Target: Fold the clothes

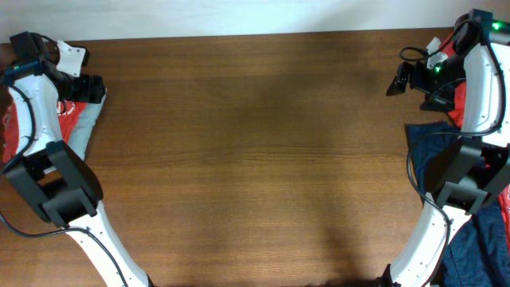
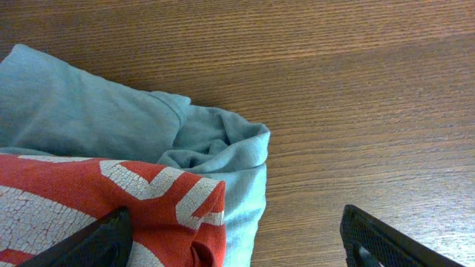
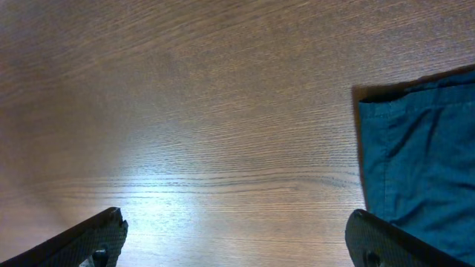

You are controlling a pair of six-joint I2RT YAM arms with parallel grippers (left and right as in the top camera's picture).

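The two black fingers (image 2: pixel 104 239) of the left hand (image 2: pixel 245 239) are closest to the left wrist camera. They stand wide apart at the bottom edge of that view, clamped on nothing. One finger overlaps a soft orange-red T-shirt with cracked white printed lettering (image 2: pixel 148 200); whether it touches the cloth cannot be told. The other finger is above bare wood.

The T-shirt lies on top of a crumpled pale grey-green fabric garment (image 2: pixel 89 119). The bunched edge of that garment reaches past the shirt onto the brown wood-grain bench (image 2: pixel 356 89).

From overhead, this small pile sits at the bench's left edge, partly hidden by the white left arm (image 1: pixel 36 96). The left hand is above the pile's far end.

In the right wrist view, the right hand (image 3: pixel 241 239) also has its fingers spread wide, with only bare bench between them. A flat navy fabric garment with a stitched hem (image 3: pixel 423 156) lies at the side of that view. It is near one finger but not between the two.

From overhead, the right hand is near the far right corner of the bench. The navy cloth lies along the right edge, under and around the lower part of the white right arm (image 1: pixel 478 80). A strip of another red garment (image 1: pixel 457 108) shows just beside that arm, near the navy cloth.
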